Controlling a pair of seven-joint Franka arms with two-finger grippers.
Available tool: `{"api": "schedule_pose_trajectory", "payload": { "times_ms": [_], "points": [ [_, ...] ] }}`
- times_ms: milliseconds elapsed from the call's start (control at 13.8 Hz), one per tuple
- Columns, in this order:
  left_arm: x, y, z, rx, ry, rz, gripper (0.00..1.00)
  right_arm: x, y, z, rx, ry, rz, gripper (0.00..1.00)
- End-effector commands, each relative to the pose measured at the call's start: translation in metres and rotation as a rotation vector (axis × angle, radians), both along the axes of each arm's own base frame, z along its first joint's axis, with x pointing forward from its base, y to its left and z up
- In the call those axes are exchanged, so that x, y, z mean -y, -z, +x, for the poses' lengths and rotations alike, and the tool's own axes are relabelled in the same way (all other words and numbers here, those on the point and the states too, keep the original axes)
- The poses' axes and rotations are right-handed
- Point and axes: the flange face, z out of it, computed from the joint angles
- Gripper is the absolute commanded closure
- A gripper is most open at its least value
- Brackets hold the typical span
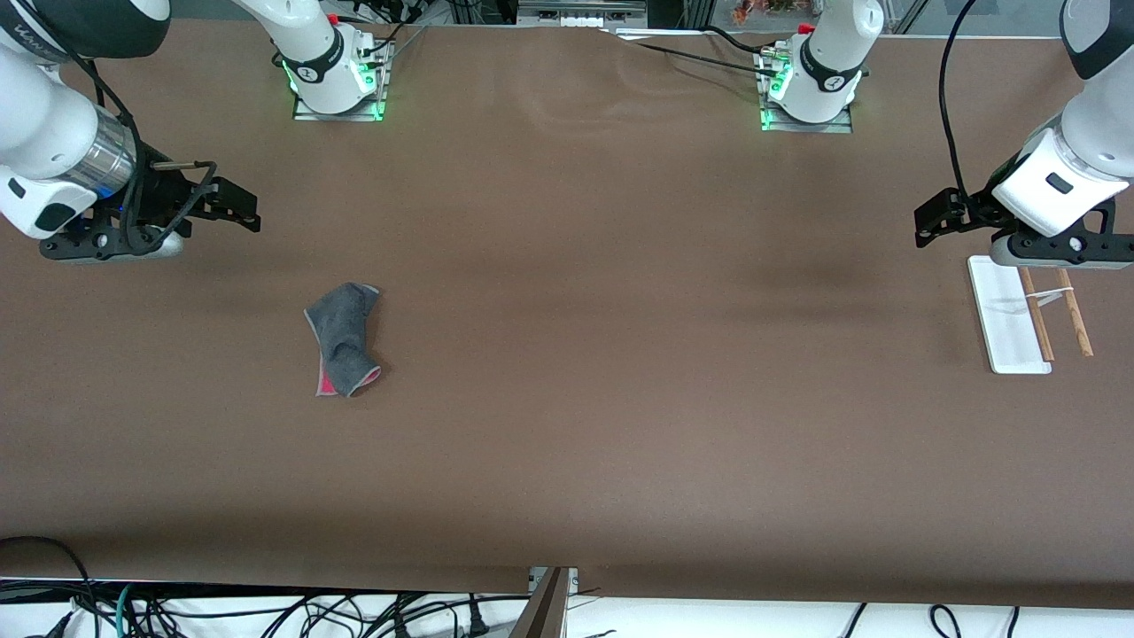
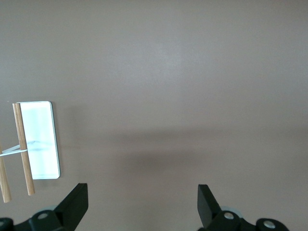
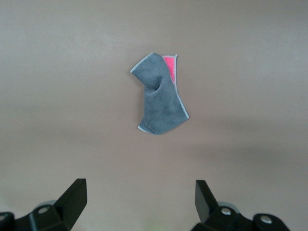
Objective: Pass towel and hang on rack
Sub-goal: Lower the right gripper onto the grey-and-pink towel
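Right claw (image 1: 244,206), black, two-fingered: fingers spread wide, nothing between them. It hangs above bare brown tabletop (image 1: 576,399) at the right arm's end. Its wrist view shows both fingertips (image 3: 74,195) well apart, with the cloth lying between them in line of sight but lower down, not touched.

Left claw (image 1: 930,221): also spread wide and empty, over the tabletop at the left arm's end, just beside the rack. That arm waits.

Towel (image 1: 344,339), a small soft cloth, dark grey upward with a bright pink-red underside peeking out at one folded corner and pale grey edging: it lies crumpled and partly folded on the tabletop, nearer the front camera than the right claw, toward the right arm's end. Well apart from the rack.

Rack (image 1: 1010,319), flat white rectangular base with two thin light-brown wooden rods and a crosspiece: sits at the left arm's end, partly under the left arm's wrist. Nothing hangs on it.

Judgement: the task looks to be at its very start, at the approach to the first pick. No grasp, no handover, no hanging done yet.

Next move likely calls for the right claw to come over the towel, drop onto a raised fold and pinch enough cloth to lift cleanly, leaving a free edge for the left claw to take mid-tabletop.
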Motion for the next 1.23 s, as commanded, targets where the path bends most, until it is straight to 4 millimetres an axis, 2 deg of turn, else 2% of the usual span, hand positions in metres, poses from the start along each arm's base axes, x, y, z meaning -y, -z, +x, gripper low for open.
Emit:
{"api": "schedule_pose_trajectory", "payload": {
  "times_ms": [0,218,363,435,653,798,943,1161],
  "points": [
    [0.000,-0.005,-0.005,-0.002,0.013,-0.015,0.00,-0.001,-0.003,0.001,-0.011,-0.020,-0.015,0.01],
    [0.000,-0.009,-0.004,0.005,0.012,-0.016,0.00,-0.002,0.003,0.004,-0.020,-0.026,-0.016,0.01],
    [0.000,-0.007,-0.004,0.001,0.014,-0.016,0.00,-0.005,0.024,0.014,-0.040,-0.027,-0.021,0.01],
    [-0.001,-0.007,-0.004,-0.001,0.013,-0.016,0.00,-0.006,0.042,0.024,-0.043,-0.025,-0.023,0.01],
    [-0.001,-0.008,-0.004,-0.001,0.016,-0.016,0.00,-0.014,0.128,0.065,-0.041,-0.021,-0.027,0.01],
    [-0.001,-0.008,-0.004,-0.001,0.017,-0.016,0.00,-0.030,0.183,0.088,0.004,-0.033,-0.026,0.01],
    [-0.002,-0.008,-0.004,-0.001,0.016,-0.016,0.00,-0.044,0.231,0.101,0.041,-0.041,-0.026,0.01],
    [-0.001,-0.008,-0.004,-0.001,0.019,-0.016,0.00,-0.049,0.282,0.110,0.066,-0.047,-0.027,0.01]
  ]
}}
